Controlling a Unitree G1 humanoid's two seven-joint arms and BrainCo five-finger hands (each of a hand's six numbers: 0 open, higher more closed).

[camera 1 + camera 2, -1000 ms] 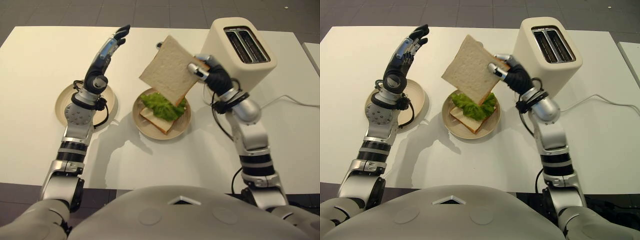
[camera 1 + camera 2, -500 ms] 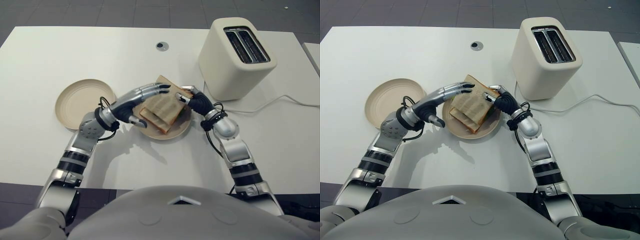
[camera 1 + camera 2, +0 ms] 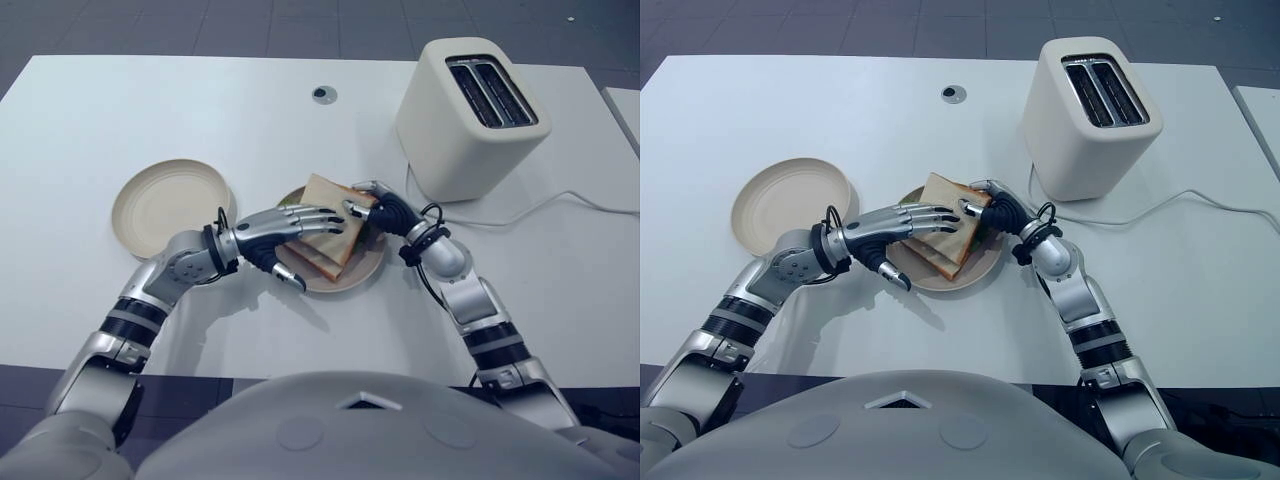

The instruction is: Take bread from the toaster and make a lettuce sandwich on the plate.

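Sandwich [image 3: 332, 243] on plate [image 3: 366, 271], left hand [image 3: 280, 228] atop.

A round tan dish [image 3: 165, 205] sits on the white table [image 3: 120, 110]. A small dark hole [image 3: 321, 94] is in the table, far back. The floor [image 3: 300, 25] is grey.

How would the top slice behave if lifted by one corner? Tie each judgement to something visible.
Probably light and floppy: the slice is thin, so it may sag from the corner the right hand pinches. Likelier to slide than roll, since it lies flat; the left hand rests across it.
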